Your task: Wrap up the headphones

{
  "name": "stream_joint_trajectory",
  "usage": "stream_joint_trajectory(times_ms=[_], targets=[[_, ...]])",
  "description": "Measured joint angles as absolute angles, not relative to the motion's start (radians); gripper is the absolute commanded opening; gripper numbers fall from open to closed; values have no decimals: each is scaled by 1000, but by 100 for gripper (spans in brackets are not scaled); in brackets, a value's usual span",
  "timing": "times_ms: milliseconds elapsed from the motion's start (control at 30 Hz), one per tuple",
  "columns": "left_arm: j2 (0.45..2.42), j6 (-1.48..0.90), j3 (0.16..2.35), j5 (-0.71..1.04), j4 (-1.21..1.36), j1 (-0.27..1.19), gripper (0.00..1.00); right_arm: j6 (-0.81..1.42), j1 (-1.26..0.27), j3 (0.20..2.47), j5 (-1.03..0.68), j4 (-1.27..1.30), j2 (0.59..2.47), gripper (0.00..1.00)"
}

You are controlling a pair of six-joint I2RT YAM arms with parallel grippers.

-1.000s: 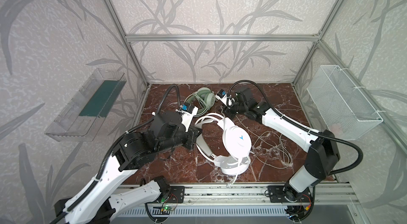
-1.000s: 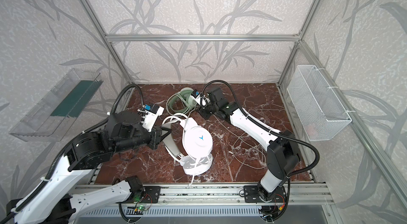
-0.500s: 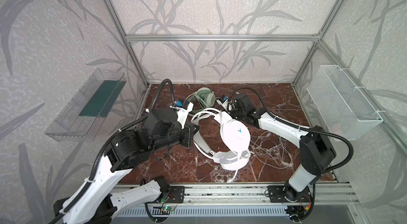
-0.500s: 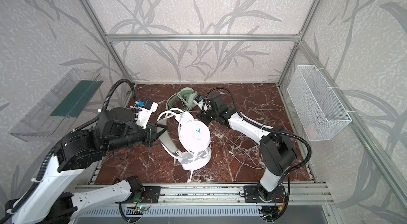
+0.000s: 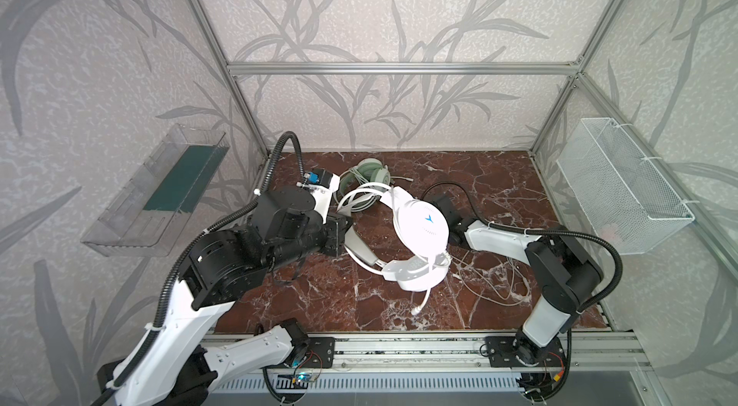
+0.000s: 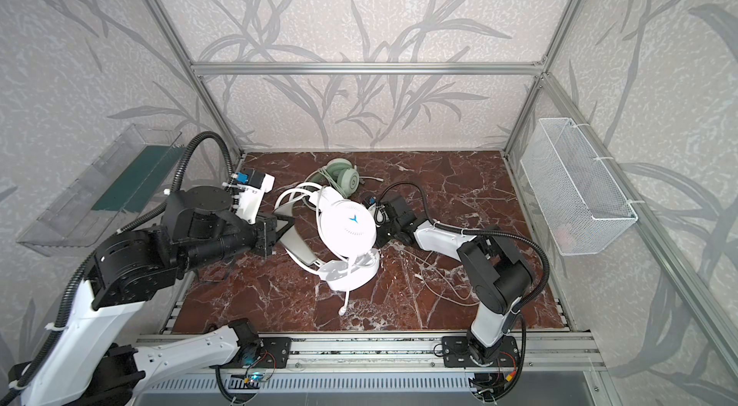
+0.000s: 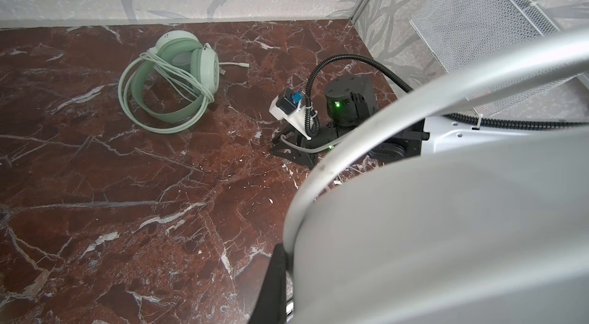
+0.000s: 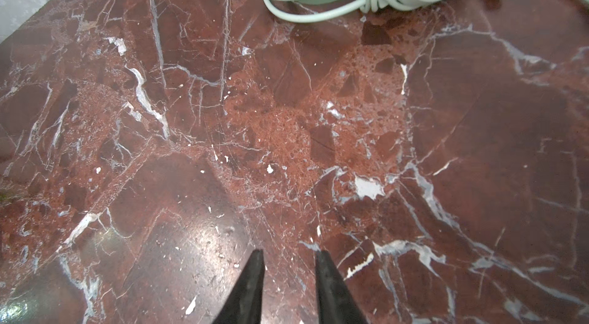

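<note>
Left pincer [image 5: 347, 233] clamps the white headset [image 5: 419, 224]. Right pincer [image 8: 288, 257] (tips slightly parted) holds its cable [image 5: 515, 284].

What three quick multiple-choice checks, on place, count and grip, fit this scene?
1. The mint-green headset lies: A) at the back of the table, behind the white headset; B) in the wire basket; C) in the clear tray.
2. Headsets in view: A) one; B) two; C) three.
3. The left gripper is: A) open over the table; B) shut on the white headset's headband; C) shut on the mint-green headset.
Key: 1A, it rests on the table beyond the white one; 2B, one green, one white; 3B, its jaws pinch the grey band.
</note>
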State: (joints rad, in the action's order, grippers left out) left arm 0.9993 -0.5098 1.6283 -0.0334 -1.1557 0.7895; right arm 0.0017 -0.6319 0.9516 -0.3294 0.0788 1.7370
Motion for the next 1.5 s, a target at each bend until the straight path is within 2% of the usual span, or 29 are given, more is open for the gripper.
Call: stream_joint_trajectory(times_ms=[133,367,567,867,1067,1500], targets=[[1018,-514,1630,-22,-1158,746,0,21,-632,899,-332,128,1737,25],[1040,-527,1630,42,-1161,605,0,84,-637,802,-335,225,1735,1],[1092,-536,1638,70,-1171,493,0,108,-704,724,-302,235,1666,0],[1188,-618,1614,155,-1139,329,0,65,-1016,696,-132,99,1496,0],[1213,-625,1580,154,-1125,303,0,42,-1166,715,-8,-90,1363,0],[1313,-578,1460,72,-1117,260,0,-104,-1327,856,62,-406,1116,0]])
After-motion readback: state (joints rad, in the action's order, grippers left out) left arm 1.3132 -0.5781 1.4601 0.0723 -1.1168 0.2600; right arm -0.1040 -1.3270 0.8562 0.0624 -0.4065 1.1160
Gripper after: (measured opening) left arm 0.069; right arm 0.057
